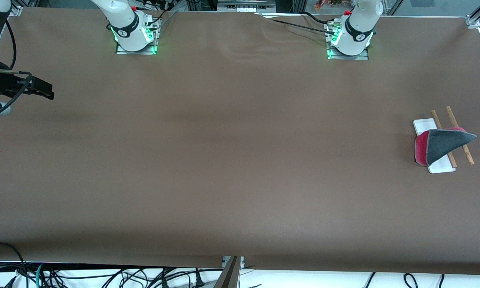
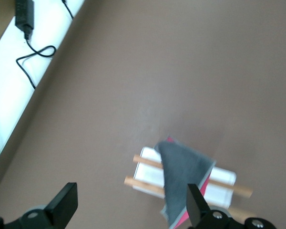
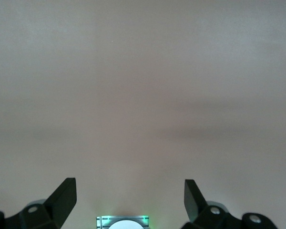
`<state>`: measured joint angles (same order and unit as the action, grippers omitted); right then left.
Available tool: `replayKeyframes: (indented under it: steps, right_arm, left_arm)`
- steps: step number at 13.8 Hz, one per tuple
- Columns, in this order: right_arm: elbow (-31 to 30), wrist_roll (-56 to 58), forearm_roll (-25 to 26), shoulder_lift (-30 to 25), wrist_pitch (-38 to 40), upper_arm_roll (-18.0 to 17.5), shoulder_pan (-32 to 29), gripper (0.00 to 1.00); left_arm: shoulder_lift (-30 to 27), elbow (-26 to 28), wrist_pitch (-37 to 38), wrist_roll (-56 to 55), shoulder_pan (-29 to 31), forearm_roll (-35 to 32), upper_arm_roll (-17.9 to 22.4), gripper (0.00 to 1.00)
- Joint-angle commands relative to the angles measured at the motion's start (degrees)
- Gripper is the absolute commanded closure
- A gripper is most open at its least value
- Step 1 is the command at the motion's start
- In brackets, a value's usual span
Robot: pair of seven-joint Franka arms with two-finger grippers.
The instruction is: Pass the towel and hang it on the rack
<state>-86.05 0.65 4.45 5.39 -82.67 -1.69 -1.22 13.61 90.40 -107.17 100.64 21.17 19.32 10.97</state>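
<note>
Brown table (image 1: 223,160), rack (image 1: 422,125) standing on it toward the left arm's end

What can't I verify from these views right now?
- Left gripper: outside the front view; the left wrist view shows only its open fingers.
- Rack: the towel covers its middle, hiding the crosspiece.
- Right gripper: arm cut off by the front view's edge; open in the right wrist view.

A robotics lab is indicated: two white arm bases (image 1: 135,34) lit green are bolted along one edge of a wide brown-covered table (image 1: 223,160), aluminium framing (image 1: 478,16) is seen at its corner, and loose cables (image 1: 103,276) are strewn below its opposite edge
</note>
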Motion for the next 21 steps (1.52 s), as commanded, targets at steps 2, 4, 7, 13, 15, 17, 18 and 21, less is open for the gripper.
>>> replayKeyframes:
  steps: [2,4,7,13,15,17,18,21]
  right_arm:
    - [1.4,1.0,-0.7,0.4,0.1,-0.1,0.0,0.0]
    - [1.4,0.9,-0.4,0.4,0.1,0.0,0.0,0.0]
    - [1.4,1.0,-0.3,0.8,0.1,0.0,-0.1,0.0]
    - [1.4,1.0,-0.3,0.8,0.1,-0.1,0.0,0.0]
    - [1.4,1.0,-0.3,0.8,0.1,0.0,0.0,0.0]
    - [1.4,1.0,-0.4,0.8,0.1,-0.1,0.0,0.0]
    - [1.5,1.0,-0.4,0.8,0.0,-0.1,0.0,0.0]
    - [1.5,1.0,-0.5,0.8,0.0,-0.1,0.0,0.0]
  left_arm:
    - [-8.9,7.8,1.1,-25.9,-7.2,-7.4,0.6,0.0]
    - [-11.7,9.9,2.8,-35.8,-11.5,-9.2,0.5,0.0]
    - [-15.2,10.1,6.5,-57.6,-14.5,-16.8,-4.8,0.0]
    - [-18.2,9.7,15.2,-86.6,-14.7,-19.5,-16.7,0.0]
    - [-18.2,9.4,16.3,-94.3,-14.8,-19.7,-19.1,0.0]
    - [-18.4,9.4,17.5,-100.2,-14.8,-19.7,-19.7,0.0]
    - [-18.5,9.4,17.7,-101.4,-14.8,-19.6,-19.7,0.0]
    - [-18.6,9.4,17.5,-101.7,-14.7,-18.4,-19.0,0.0]
